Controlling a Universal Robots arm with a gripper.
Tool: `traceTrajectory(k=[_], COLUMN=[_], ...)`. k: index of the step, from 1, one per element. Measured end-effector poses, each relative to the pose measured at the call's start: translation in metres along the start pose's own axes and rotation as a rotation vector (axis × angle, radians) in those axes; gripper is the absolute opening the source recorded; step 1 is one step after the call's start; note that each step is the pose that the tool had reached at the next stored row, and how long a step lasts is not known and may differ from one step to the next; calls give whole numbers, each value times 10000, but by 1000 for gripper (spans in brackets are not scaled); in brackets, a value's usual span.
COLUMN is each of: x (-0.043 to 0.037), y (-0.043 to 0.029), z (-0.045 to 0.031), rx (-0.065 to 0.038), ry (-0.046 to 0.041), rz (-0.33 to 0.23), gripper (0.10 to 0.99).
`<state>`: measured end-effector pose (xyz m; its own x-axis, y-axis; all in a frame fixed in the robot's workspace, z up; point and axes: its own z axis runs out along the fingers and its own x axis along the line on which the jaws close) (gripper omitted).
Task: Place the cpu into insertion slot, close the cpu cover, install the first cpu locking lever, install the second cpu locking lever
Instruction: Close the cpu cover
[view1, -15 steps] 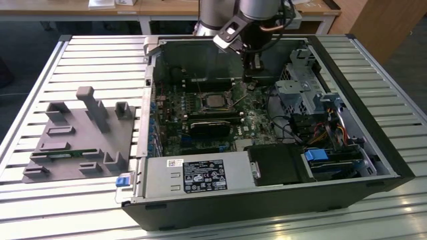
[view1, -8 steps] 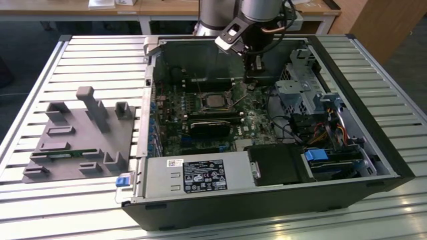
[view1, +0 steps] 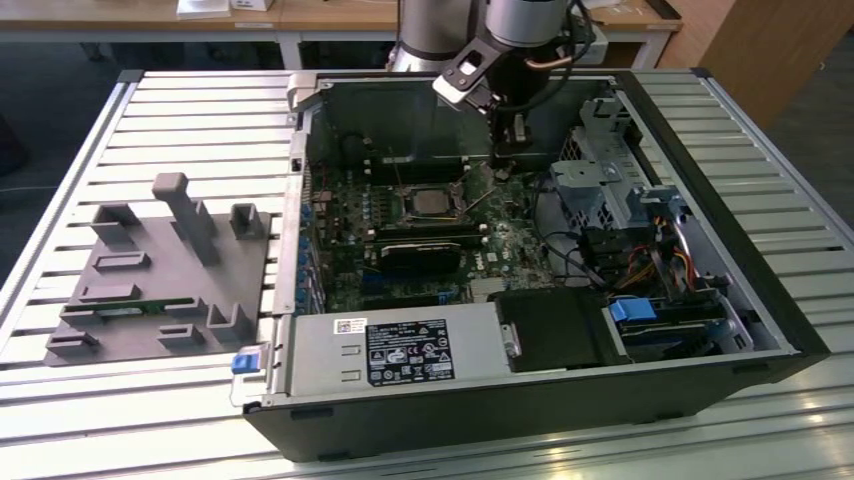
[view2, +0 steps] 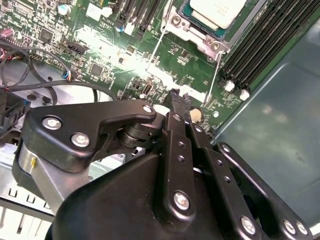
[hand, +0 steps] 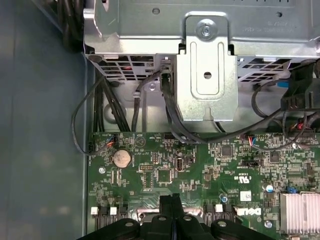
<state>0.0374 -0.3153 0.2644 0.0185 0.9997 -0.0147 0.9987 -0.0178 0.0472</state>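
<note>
The cpu (view1: 430, 203) lies flat with its pale metal face up in the insertion slot on the green motherboard. In the second wrist view the cpu (view2: 216, 10) is framed by the socket's silvery frame; the cpu cover is still open. Two thin wire levers (view2: 156, 50) (view2: 218, 75) run out from the socket's corners towards me; I cannot tell whether they are latched. My gripper (view1: 501, 172) hangs just to the exterior view's right of the socket, above the board. Its black fingers are shut together with nothing between them in both wrist views (view2: 176, 95) (hand: 172, 199).
A black heatsink block (view1: 424, 255) sits in front of the socket. The power supply (view1: 400, 350) fills the case's front, and a metal drive cage (view1: 594, 180) with cables (hand: 150, 100) stands to the exterior view's right. Memory slots (view2: 265, 40) flank the socket. A grey fixture (view1: 160, 270) lies outside the case.
</note>
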Motion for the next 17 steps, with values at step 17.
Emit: traceTrajectory(k=[17], x=[19], y=[91], z=[82], rx=[1], ry=[-1], rz=[4], gripper=[106])
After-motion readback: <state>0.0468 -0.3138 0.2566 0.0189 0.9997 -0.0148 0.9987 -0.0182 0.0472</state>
